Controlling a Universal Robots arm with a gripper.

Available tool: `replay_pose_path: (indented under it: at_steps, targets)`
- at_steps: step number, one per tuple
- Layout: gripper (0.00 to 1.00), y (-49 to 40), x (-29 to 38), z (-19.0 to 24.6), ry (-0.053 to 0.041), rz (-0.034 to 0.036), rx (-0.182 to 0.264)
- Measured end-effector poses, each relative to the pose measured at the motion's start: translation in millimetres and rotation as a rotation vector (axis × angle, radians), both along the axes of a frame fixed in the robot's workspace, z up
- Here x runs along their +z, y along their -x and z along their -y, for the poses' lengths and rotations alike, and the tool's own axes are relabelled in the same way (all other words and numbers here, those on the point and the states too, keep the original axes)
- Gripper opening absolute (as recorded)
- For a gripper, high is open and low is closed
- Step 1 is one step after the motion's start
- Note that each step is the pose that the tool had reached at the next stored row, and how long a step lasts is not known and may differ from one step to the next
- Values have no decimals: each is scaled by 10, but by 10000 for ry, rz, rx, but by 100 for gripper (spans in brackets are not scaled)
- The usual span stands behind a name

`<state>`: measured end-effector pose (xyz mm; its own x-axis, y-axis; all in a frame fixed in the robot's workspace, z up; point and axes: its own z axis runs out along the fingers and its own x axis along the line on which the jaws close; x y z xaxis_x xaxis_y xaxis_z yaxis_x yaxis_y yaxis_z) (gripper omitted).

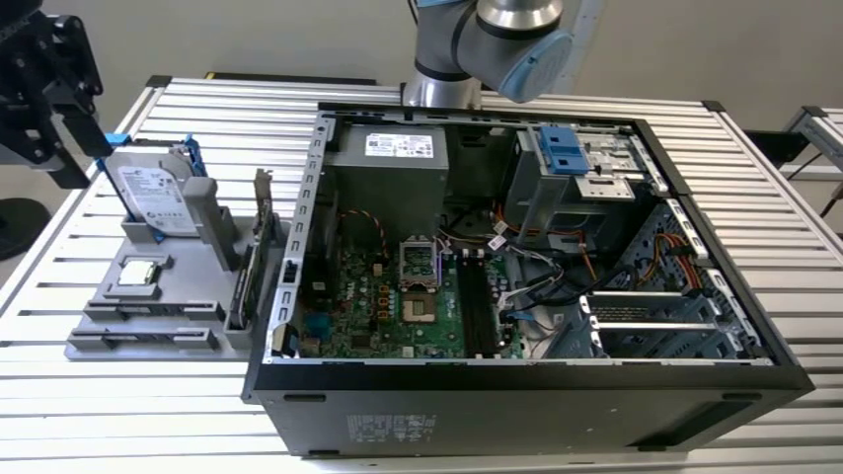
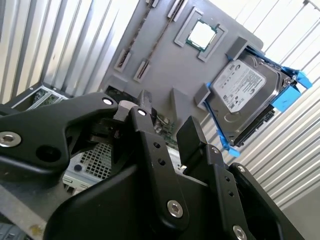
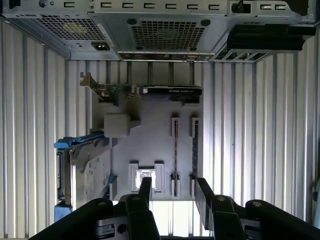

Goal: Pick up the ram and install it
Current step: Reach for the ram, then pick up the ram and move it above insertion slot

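— Where is the ram (image 3: 175, 150) (image 2: 159, 37) sitting?
— On edge in a clip slot of the grey holder tray (image 1: 185, 294). The tray lies on the slatted tabletop (image 1: 132, 415) at the exterior view's left, beside the open computer case (image 1: 527, 390). In both wrist views the ram reads as a thin dark strip next to the processor chip (image 1: 138, 276). A second strip (image 3: 194, 150) stands in the slot alongside it.
— And the jaws?
— Spread wide, with nothing between them. In the exterior view they hang above the far left part of the tray, by the hard drive (image 1: 152, 193) in its blue frame.
— So they aren't touching the ram?
— No, they're well apart. The ram is toward the near end of the tray.
— What else is on the tray?
— An expansion card (image 1: 260, 237), upright along the edge closest to the case.
— And the case itself?
— It lies on its side, open upward, with the motherboard (image 1: 395, 286) showing. Long black memory slots (image 1: 472, 306) run just to the exterior view's right of the processor socket (image 1: 417, 262).
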<state>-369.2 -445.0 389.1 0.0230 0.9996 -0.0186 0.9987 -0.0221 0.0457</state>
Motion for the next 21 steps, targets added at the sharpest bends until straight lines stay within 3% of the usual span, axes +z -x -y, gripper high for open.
replay_pose_path:
  at_steps: [10,21]
  targets:
    - [100,0,-1,0,3,0,-108]
    - [100,0,-74,0,3,0,-108]
